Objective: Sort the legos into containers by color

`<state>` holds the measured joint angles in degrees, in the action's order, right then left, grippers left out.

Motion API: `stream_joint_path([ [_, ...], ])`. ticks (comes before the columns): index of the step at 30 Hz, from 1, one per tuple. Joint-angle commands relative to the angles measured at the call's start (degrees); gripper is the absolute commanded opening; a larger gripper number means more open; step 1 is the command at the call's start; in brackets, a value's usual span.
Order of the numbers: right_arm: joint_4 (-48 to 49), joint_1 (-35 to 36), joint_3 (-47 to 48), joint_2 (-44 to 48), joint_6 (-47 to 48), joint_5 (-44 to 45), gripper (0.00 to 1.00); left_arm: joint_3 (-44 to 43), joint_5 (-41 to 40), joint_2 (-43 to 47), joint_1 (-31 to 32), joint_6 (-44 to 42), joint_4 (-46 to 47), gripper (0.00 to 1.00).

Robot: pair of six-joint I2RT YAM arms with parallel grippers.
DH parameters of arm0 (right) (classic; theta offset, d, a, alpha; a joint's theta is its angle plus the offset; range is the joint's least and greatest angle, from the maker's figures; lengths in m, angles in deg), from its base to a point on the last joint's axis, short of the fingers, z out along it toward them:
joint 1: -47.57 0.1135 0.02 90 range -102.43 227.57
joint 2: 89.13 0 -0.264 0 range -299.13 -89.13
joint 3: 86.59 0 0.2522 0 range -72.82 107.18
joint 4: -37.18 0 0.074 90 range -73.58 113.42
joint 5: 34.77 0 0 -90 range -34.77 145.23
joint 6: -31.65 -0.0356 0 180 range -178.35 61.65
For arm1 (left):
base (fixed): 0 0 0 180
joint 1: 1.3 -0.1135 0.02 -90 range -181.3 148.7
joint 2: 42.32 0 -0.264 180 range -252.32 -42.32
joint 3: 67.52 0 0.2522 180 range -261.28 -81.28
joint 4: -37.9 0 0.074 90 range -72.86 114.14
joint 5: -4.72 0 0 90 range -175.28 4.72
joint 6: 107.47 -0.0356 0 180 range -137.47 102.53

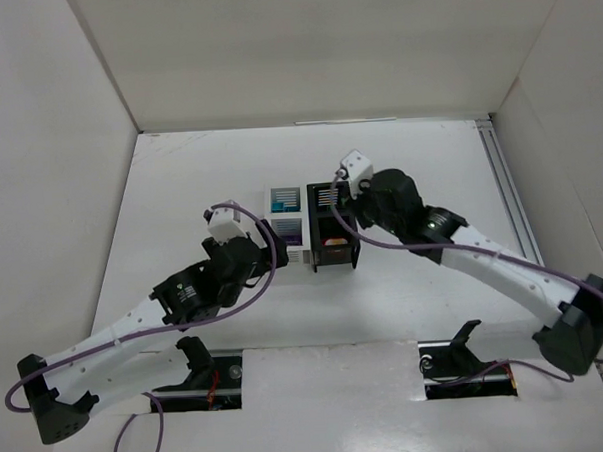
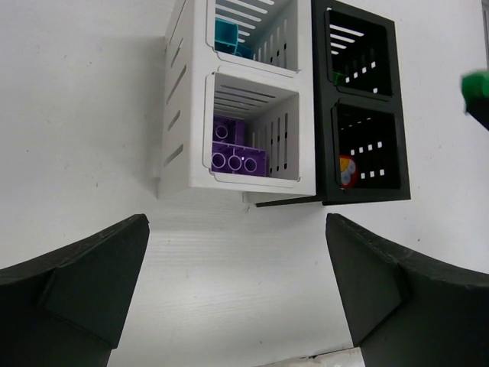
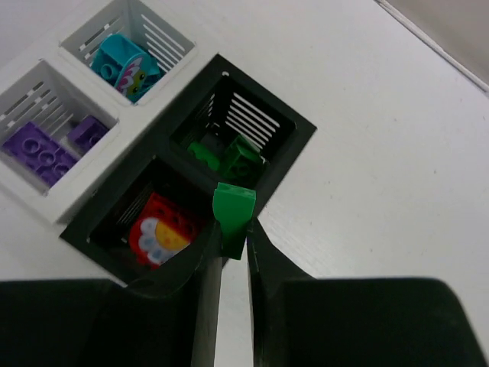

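Observation:
The containers (image 1: pixel 300 229) are a 2x2 cluster of small bins, two white and two black. My right gripper (image 3: pixel 234 229) is shut on a green lego (image 3: pixel 234 206), held above the near rim of the black bin (image 3: pixel 294 126) that has green legos (image 3: pixel 229 157) inside. The other black bin (image 3: pixel 84 229) holds a red-yellow piece (image 3: pixel 160 233). Purple legos (image 2: pixel 237 153) lie in one white bin (image 2: pixel 183 130), and a teal one (image 2: pixel 228 36) in the other. My left gripper (image 2: pixel 237 275) stands open and empty over bare table just in front of the white bins.
White walls enclose the table on three sides. A metal rail (image 1: pixel 510 197) runs along the right side. Two cutouts (image 1: pixel 213 375) sit at the near edge by the arm bases. A purple cable (image 1: pixel 402 244) trails along each arm.

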<state>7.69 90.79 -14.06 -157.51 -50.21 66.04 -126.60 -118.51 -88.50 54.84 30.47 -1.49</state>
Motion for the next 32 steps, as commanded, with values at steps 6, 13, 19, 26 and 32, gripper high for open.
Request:
stream_joint_path([
  [6,2.3,-2.0,13.5,-17.7,5.0,-2.3,0.39,-1.1,-1.5,0.3,-2.1,1.5,-2.8,1.0],
  [13,-0.2,-3.6,15.1,-13.1,5.7,-0.6,1.0,-3.5,1.2,-4.0,-9.8,0.8,-1.1,1.0],
  [19,-4.7,-13.7,6.2,0.0,2.1,3.6,1.0,-5.0,10.3,-8.4,-24.8,-4.2,2.7,1.0],
  [26,-12.5,-23.1,-4.3,13.9,2.1,13.7,1.0,-2.8,14.6,-10.2,-35.5,-4.2,5.2,1.0],
  [32,-7.8,-25.6,-9.7,20.6,3.6,11.4,1.0,-3.3,12.8,-10.3,-35.5,-3.6,4.5,1.0],
])
